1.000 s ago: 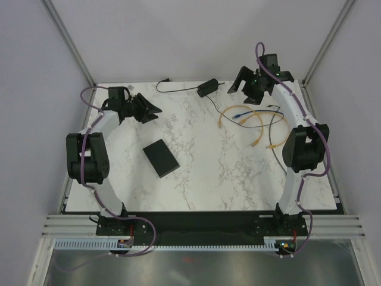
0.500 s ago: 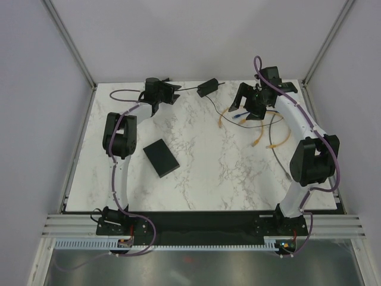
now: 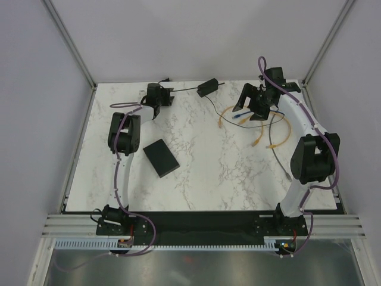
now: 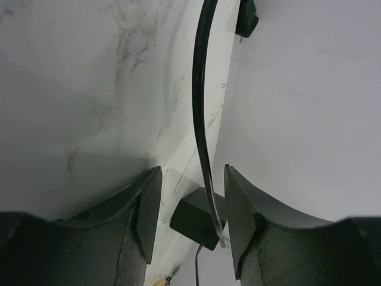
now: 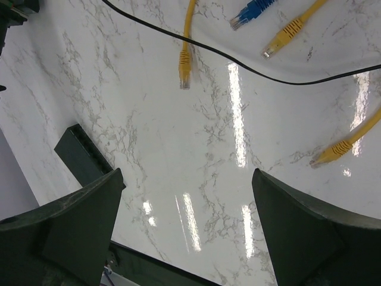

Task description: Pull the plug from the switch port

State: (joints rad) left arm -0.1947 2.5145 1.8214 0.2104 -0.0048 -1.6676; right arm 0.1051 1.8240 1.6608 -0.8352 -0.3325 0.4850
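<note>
Two black two-finger grippers work over a glossy white, grey-veined marble-patterned tabletop. At far left-centre the left gripper stands with its dark, curved matte fingers parted and nothing clasped. Its wrist view looks between them to a small black adapter block, from which a thin, smooth black cord runs on. The flat matte-black rectangular box, sharp-cornered and lying askew, rests on the marble near the left arm's elbow, well apart from every cable. Its edge socket cannot be made out at this size. Further right lie loose yellow patch cables with ribbed boots and clear tips, and a blue-booted plug. Above them hovers the right gripper, spread wide and holding nothing.
</note>
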